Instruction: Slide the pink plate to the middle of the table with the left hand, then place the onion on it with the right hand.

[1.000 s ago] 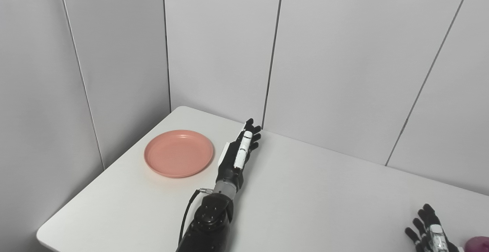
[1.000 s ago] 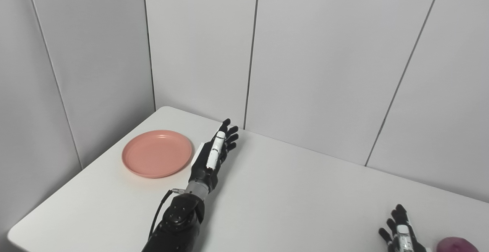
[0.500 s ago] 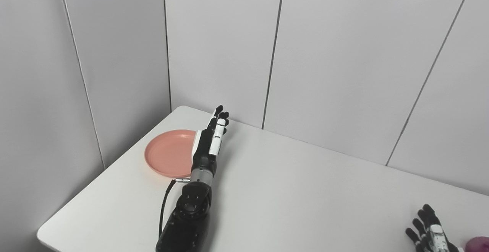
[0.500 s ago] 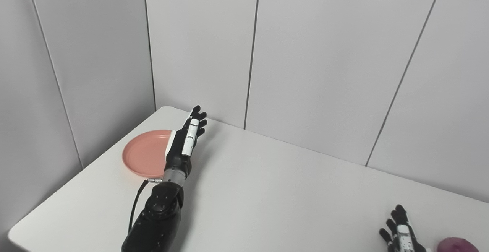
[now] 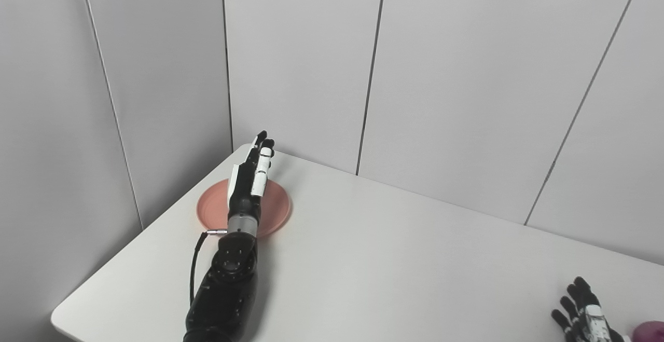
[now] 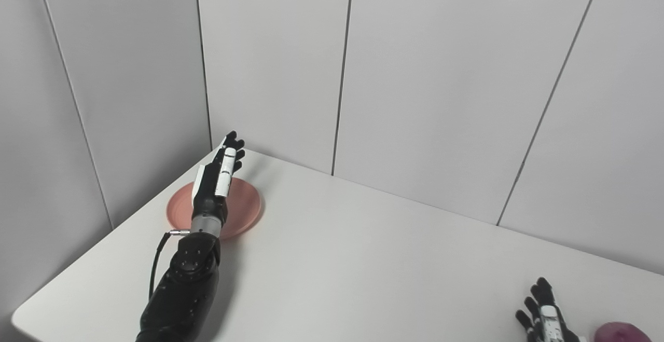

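The pink plate (image 5: 275, 208) lies near the table's far left corner. My left hand (image 5: 250, 176) hangs above it, fingers straight and apart, holding nothing; its arm covers the plate's middle. At the bottom right edge, my right hand (image 6: 545, 318) rests open on the table, fingers spread. The purple onion (image 6: 620, 331) sits just to its right, partly cut off by the picture's edge, and the hand does not touch it.
The white table (image 5: 394, 259) stands in a corner of grey panel walls (image 5: 446, 82). Its left edge (image 5: 129, 248) runs close past the plate. A black cable (image 5: 196, 259) loops from the left wrist.
My left hand has swung left and away from me, from beside the plate's right rim to above the plate. The plate, the right hand and the onion have stayed put.
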You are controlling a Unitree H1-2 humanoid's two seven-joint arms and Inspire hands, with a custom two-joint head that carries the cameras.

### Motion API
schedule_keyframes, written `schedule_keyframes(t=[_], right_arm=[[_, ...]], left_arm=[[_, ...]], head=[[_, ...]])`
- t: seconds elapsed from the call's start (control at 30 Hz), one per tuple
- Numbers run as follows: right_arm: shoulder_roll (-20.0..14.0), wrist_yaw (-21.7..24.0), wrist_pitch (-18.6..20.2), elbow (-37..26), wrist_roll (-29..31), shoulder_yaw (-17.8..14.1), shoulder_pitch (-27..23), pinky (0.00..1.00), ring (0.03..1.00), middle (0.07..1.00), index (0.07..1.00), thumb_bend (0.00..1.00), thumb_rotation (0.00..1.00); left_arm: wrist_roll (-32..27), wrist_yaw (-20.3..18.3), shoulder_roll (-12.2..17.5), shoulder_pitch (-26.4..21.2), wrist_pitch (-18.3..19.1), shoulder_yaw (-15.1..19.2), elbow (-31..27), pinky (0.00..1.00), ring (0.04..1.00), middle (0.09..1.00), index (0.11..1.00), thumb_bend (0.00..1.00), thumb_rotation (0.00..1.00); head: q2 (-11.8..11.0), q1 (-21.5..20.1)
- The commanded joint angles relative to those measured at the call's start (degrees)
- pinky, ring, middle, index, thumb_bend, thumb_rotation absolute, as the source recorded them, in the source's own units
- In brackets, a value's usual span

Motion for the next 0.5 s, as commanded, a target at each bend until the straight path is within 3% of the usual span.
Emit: schedule_keyframes(t=[0.0,0.3,0.37,0.47], right_arm=[[-0.4,0.0,0.3,-1.3,0.4,-0.5,-1.4,1.0,1.0,0.998,0.999,0.41,0.88],[-0.6,0.6,-0.5,-0.6,1.1,-0.8,-1.6,1.0,1.0,0.993,0.997,0.38,0.88],[-0.6,0.7,-0.6,-0.5,0.9,-0.7,-1.5,1.0,1.0,0.991,0.996,0.4,0.88],[-0.6,0.4,-0.2,-0.6,0.7,-0.7,-1.5,1.0,0.998,0.989,0.992,0.39,0.87]], left_arm=[[-1.7,-0.7,3.0,-4.3,-1.2,0.7,-0.4,0.94,0.88,0.893,0.896,0.57,1.0],[-3.4,-1.3,8.9,-5.3,-0.5,2.1,3.1,0.87,0.866,0.866,0.885,0.6,1.0],[-3.8,-1.7,10.2,-5.3,-0.4,2.2,3.6,0.85,0.861,0.853,0.877,0.66,1.0],[-3.7,-1.4,11.2,-5.1,-0.1,2.3,3.8,0.79,0.823,0.826,0.84,0.63,1.0]], head=[[0.0,0.0],[-0.2,0.7],[-0.3,0.8],[-0.3,0.8]])
